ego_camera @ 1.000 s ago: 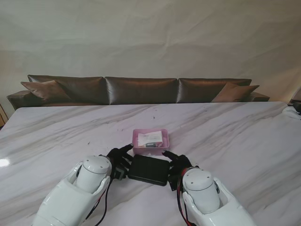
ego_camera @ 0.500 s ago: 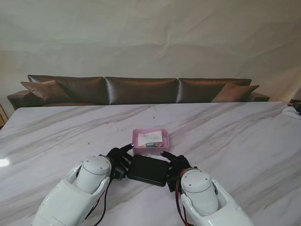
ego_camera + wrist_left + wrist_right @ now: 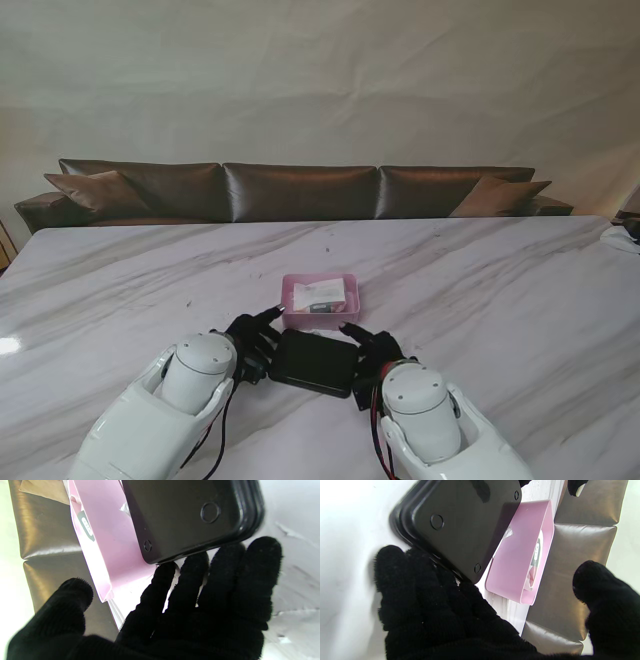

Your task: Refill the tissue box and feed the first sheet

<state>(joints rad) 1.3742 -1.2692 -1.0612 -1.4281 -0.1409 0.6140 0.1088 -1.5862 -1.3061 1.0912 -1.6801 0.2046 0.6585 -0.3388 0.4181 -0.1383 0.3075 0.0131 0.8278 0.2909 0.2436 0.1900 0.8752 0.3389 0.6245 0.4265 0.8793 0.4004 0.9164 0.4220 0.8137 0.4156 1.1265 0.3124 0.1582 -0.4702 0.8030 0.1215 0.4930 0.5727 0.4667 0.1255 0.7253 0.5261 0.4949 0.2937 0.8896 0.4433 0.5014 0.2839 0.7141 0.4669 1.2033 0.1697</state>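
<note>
Black box (image 3: 316, 361) is held up off the table (image 3: 500, 290), underside up, long axis left-right, slightly skewed. It is just on my side of the pink tray (image 3: 320, 301), touching or nearly touching the tray's near wall. My left hand (image 3: 252, 340) is at the box's left end: fingers (image 3: 190, 580) spread, tips against its edge, thumb (image 3: 72, 600) out wide beside the tray. My right hand (image 3: 375, 348) is at the right end, fingertips (image 3: 402, 562) on the edge, thumb (image 3: 595, 585) clear. Neither hand has closed; box is held between them.
</note>
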